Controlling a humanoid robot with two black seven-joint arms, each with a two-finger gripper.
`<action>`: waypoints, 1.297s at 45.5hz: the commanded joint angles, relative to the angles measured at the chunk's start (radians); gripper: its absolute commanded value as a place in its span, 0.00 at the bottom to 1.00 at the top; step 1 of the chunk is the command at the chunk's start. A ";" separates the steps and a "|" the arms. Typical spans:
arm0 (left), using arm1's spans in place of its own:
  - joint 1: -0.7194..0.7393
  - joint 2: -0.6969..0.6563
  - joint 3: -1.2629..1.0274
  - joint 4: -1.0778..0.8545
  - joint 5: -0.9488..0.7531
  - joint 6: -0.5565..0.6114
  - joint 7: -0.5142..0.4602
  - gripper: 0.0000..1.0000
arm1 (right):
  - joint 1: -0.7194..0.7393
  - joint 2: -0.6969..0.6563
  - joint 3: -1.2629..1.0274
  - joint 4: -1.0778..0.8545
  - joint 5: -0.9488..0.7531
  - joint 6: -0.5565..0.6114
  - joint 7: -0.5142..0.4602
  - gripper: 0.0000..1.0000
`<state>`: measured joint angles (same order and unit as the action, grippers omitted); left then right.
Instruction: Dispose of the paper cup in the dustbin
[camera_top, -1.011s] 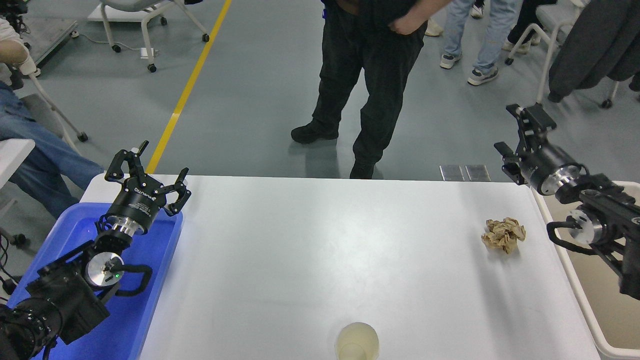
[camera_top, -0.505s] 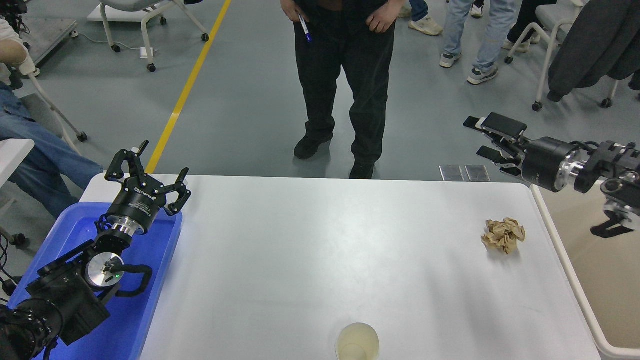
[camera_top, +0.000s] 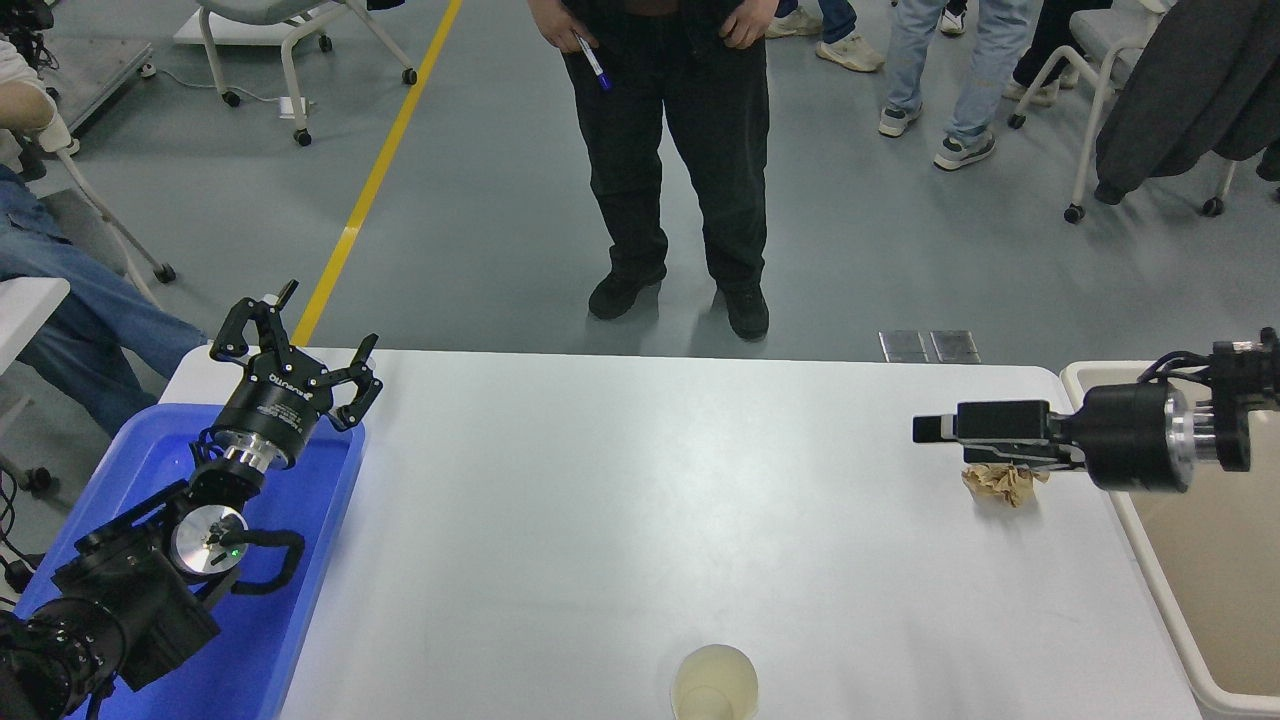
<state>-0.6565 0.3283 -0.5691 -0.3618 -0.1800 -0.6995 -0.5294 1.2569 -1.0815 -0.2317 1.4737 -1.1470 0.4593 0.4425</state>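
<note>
Over counter (camera_top: 620, 500) right side, right gripper (camera_top: 930, 430) horizontal above crumpled paper ball (camera_top: 1005, 483), opening seemingly narrow, unclear edge-on; paper cup (camera_top: 714, 685) upright at near edge.

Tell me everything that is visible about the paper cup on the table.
The paper cup stands upright near the near edge of the white table, a little right of the middle. It is seen from above: a round rolled rim and a cream-coloured inside, apparently empty. Its lower part is cut off by the picture's bottom edge. It looks like thin white paper, not crushed. Nothing but the table touches it; both grippers and the crumpled brown paper ball are far from it.
</note>
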 joint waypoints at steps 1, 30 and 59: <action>0.000 0.000 0.000 0.000 0.000 0.000 0.000 1.00 | 0.125 -0.023 -0.112 0.056 -0.135 0.105 -0.015 1.00; 0.000 0.000 0.000 0.000 -0.001 0.000 0.000 1.00 | 0.286 0.592 -0.241 -0.128 -0.037 0.144 -0.084 1.00; 0.000 0.000 0.000 0.000 0.000 0.000 0.000 1.00 | 0.199 0.781 -0.248 -0.219 -0.043 0.113 -0.091 1.00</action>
<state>-0.6565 0.3283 -0.5691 -0.3618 -0.1801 -0.6995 -0.5292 1.4876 -0.3504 -0.4771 1.2722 -1.1861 0.5790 0.3553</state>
